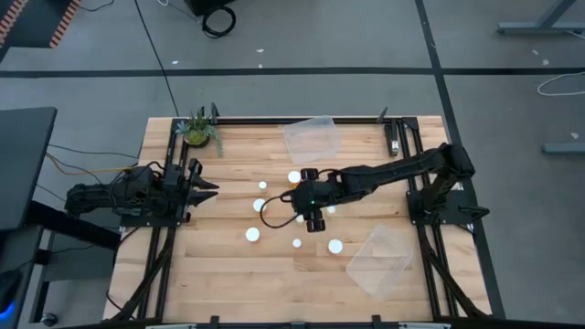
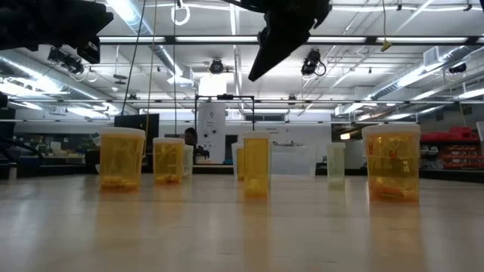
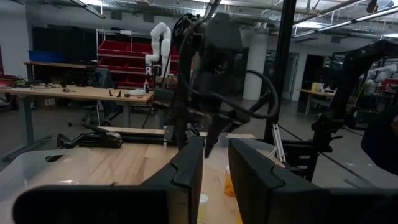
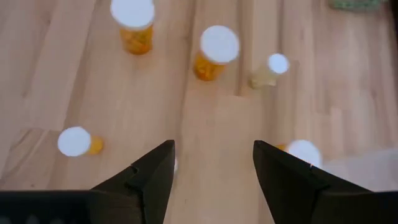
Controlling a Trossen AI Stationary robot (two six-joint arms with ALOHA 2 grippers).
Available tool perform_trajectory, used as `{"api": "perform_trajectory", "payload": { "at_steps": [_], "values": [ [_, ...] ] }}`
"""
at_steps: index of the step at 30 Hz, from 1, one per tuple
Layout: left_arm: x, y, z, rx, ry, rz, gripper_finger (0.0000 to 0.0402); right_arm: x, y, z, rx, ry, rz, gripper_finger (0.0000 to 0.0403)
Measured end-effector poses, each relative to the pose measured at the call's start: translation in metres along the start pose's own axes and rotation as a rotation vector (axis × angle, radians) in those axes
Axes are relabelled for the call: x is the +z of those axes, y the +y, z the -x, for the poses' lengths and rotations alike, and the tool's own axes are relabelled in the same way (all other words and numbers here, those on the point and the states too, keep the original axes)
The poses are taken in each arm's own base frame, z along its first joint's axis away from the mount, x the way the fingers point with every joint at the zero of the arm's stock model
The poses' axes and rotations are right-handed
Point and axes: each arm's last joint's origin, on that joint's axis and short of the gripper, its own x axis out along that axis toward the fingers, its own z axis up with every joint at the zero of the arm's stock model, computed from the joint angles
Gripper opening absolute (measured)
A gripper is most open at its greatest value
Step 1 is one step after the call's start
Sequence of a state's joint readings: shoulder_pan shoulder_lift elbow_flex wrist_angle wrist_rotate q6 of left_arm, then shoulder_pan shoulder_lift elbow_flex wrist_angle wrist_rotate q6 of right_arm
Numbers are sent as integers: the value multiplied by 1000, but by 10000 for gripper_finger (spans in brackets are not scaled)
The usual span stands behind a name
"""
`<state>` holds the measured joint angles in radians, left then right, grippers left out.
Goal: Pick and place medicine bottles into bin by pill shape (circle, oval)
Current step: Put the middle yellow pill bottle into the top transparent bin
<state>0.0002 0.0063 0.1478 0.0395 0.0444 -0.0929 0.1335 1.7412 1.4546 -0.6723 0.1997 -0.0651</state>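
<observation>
The table (image 1: 228, 274) is a pale wooden plank top with visible seams. Two clear plastic bins stand on it: one bin (image 1: 313, 139) beyond the working jaws toward the far edge, the other bin (image 1: 379, 262) behind them toward the near right corner. Both are thin-walled, boxy and transparent.

The right gripper (image 4: 211, 180) hangs above the middle of the table, pointing down, jaws spread wide and empty. The left gripper (image 3: 214, 180) waits at the left edge of the table, aimed level across it, jaws narrowly parted and empty.

The bottles (image 4: 210, 55) are small orange translucent cylinders with smooth round white caps, standing upright and well apart. In the right wrist view, three bottles lie ahead of the jaws; one bottle (image 4: 76, 142) sits outside one finger, and another bottle (image 4: 303, 151) just beside the other finger. One more lies between the jaws, partly hidden by a finger.

Risk: on a straight descent a finger could clip the nearby bottle and tip it. Smooth round walls may slip or roll. Pill shape cannot be read from these views, so a wrong bin is possible.
</observation>
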Motion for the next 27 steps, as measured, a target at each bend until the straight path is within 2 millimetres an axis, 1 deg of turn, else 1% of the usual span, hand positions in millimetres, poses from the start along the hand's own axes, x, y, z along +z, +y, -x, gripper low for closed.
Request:
{"api": "perform_trajectory", "payload": {
  "at_steps": [3, 7, 10, 14, 15, 17, 22, 27],
  "values": [
    [0, 0, 0, 0, 0, 0, 80, 7, -5, 7, -7, -18, 1, 225],
    [0, 0, 0, 0, 0, 0, 79, 9, -2, 9, 10, -28, 3, 225],
    [0, 0, 0, 0, 0, 0, 83, 9, 4, 2, 21, -12, 7, 225],
    [0, 0, 0, 0, 0, 0, 87, 6, 19, -18, 43, 30, 44, 225],
    [0, 0, 0, 1, 0, 0, 87, 6, 22, -20, 49, 30, 54, 225],
    [0, 0, 0, 0, 4, 0, 85, 5, 27, -22, 59, 35, 71, 225],
    [-1, 0, -1, 3, 11, 1, 79, 4, 28, -22, 103, 49, 71, 225],
    [-1, 0, -1, 3, 14, 1, 82, 4, 33, -22, 141, 52, 73, 225]
  ]
}}
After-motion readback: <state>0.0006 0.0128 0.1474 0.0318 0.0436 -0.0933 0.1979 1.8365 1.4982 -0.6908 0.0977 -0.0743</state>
